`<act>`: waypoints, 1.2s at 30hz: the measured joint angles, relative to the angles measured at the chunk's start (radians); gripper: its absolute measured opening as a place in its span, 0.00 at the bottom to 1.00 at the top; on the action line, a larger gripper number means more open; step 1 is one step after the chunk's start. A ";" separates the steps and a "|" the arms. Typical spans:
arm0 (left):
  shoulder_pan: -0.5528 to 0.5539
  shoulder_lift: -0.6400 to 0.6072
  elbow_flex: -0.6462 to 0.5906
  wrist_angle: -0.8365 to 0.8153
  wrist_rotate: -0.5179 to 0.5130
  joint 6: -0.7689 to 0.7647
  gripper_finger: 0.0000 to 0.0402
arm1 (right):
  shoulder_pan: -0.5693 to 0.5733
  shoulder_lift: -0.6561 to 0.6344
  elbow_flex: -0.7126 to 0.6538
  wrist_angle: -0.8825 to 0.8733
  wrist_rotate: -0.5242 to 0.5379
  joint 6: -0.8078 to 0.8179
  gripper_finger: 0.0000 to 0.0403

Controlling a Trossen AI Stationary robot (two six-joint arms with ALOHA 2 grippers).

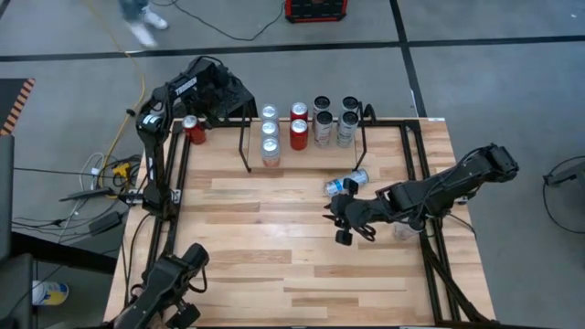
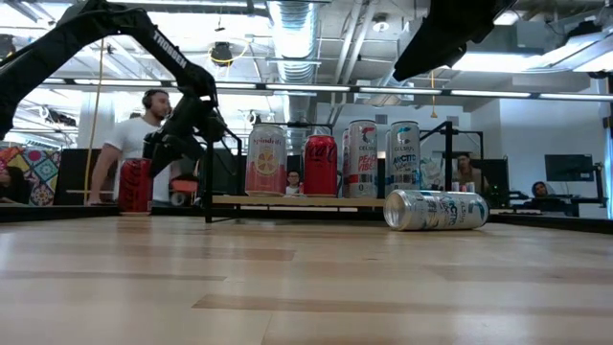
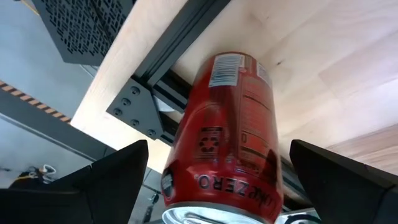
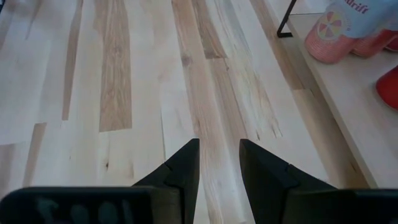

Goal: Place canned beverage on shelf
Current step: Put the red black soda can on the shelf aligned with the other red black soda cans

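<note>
A red Coke Zero can (image 1: pixel 194 129) stands upright on the table's far left corner, left of the shelf; it also shows in the low view (image 2: pixel 135 185). My left gripper (image 3: pixel 217 180) is open, its fingers on either side of the can's top (image 3: pixel 217 205) without touching it. The shelf (image 2: pixel 287 200), black rod uprights with a light wood board, stands at the far edge and carries several upright cans (image 1: pixel 298 134). A silver can (image 1: pixel 347 183) lies on its side on the table in front of the shelf. My right gripper (image 4: pixel 219 146) hangs over bare table near it, empty, fingers almost together.
Black frame rails (image 1: pixel 422 164) run along the table's left and right edges. The red can stands close to the left rail (image 3: pixel 168 81). Bare wood lies across the table's middle and near side (image 1: pixel 274 265). A person (image 2: pixel 134 144) is in the room behind the table.
</note>
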 joint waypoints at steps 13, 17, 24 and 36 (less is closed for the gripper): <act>-0.011 -0.001 -0.037 0.001 -0.052 0.001 0.94 | -0.002 0.000 0.000 -0.033 0.000 0.000 0.34; -0.032 -0.001 -0.082 -0.001 -0.138 0.015 0.94 | 0.000 0.000 0.000 -0.045 0.000 0.000 0.34; -0.038 -0.001 -0.093 0.000 -0.167 0.023 0.94 | -0.003 0.000 0.000 -0.062 0.000 0.000 0.34; -0.042 -0.001 -0.090 0.002 -0.212 0.033 0.75 | -0.002 0.000 0.000 -0.075 0.000 -0.001 0.34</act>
